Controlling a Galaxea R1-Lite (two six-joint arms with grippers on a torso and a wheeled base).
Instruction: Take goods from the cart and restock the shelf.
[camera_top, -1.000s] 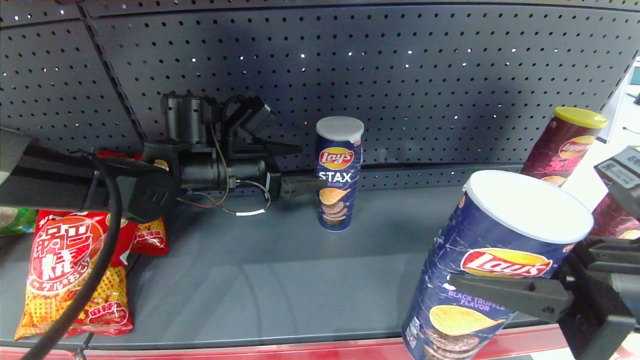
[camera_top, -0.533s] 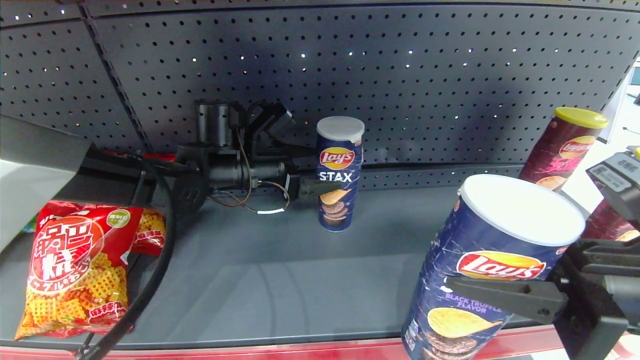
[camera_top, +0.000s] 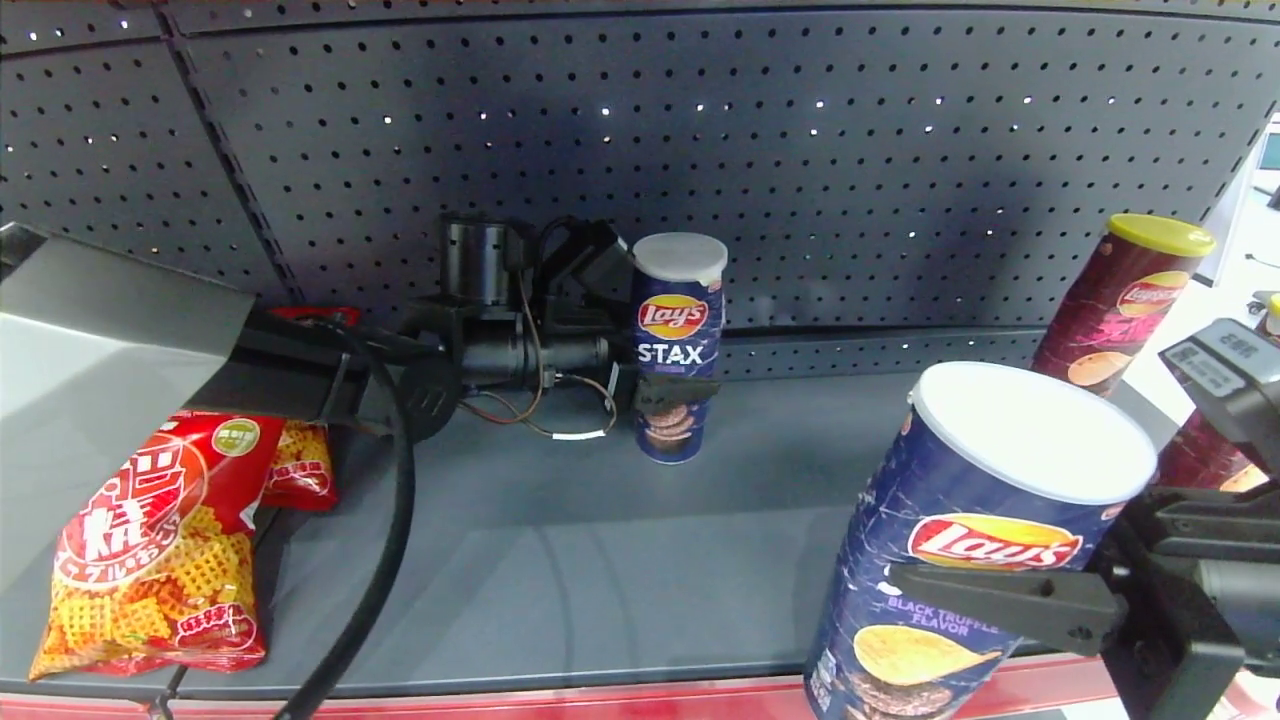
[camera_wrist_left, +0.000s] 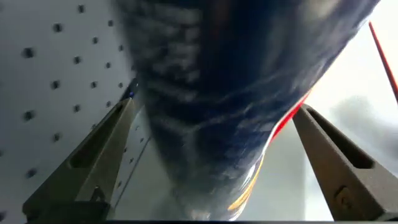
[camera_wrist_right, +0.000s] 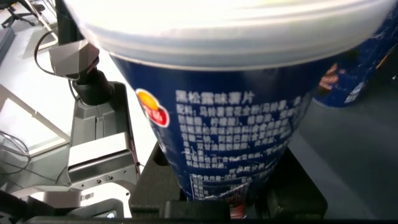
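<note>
At the shelf's (camera_top: 560, 560) front edge our right tool (camera_top: 985, 585) grips the near can (camera_top: 1000, 470), upright, with bare shelf ahead to its left. Farther back, the far can (camera_top: 680, 300) stands upright between our left tool's (camera_top: 672, 385) spread fingers, seemingly apart from them.

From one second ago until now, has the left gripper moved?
Yes. The left gripper slid right; its fingers are now around the back can, which stayed put.
</note>
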